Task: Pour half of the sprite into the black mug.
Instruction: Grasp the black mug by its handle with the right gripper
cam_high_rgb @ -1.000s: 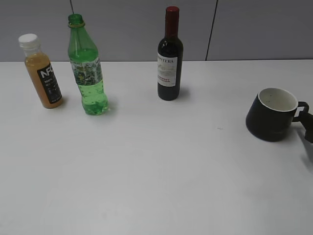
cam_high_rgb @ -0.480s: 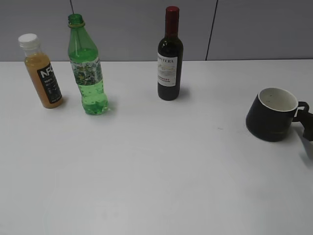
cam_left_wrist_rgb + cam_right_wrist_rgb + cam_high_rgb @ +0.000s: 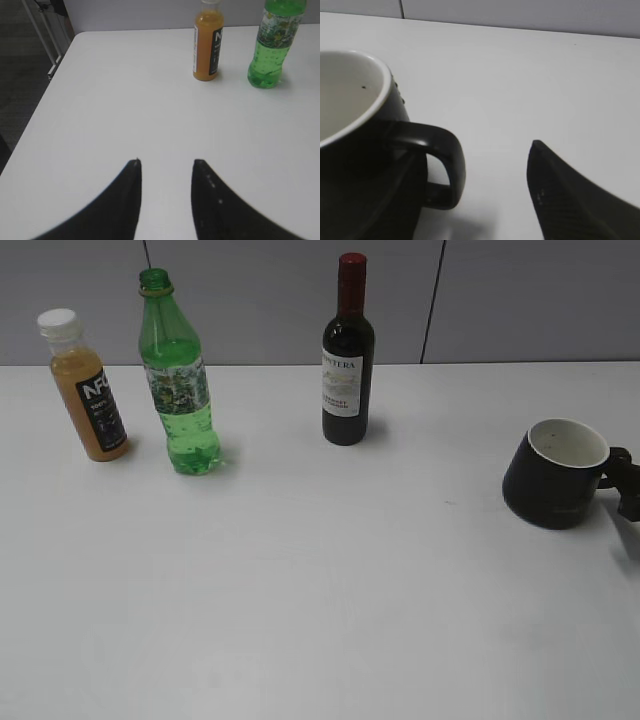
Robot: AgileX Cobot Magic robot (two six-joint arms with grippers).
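The sprite point(image 3: 180, 390), a tall green bottle with no cap, stands at the back left of the white table; it also shows in the left wrist view point(image 3: 272, 45). The black mug point(image 3: 552, 478) with a white inside stands upright at the right, handle pointing right. In the right wrist view the mug point(image 3: 355, 150) fills the left side. My right gripper point(image 3: 475, 150) is open with the mug's handle point(image 3: 447, 160) between its fingers; one finger is dark against the mug. It shows at the right edge of the exterior view point(image 3: 630, 495). My left gripper point(image 3: 166, 162) is open and empty above bare table.
An orange juice bottle point(image 3: 88, 385) with a white cap stands left of the sprite. A dark wine bottle point(image 3: 347, 355) stands at the back centre. The table's left edge point(image 3: 45, 95) drops to a dark floor.
My right gripper has shifted slightly at the mug's handle. The mug and the bottles have not moved.
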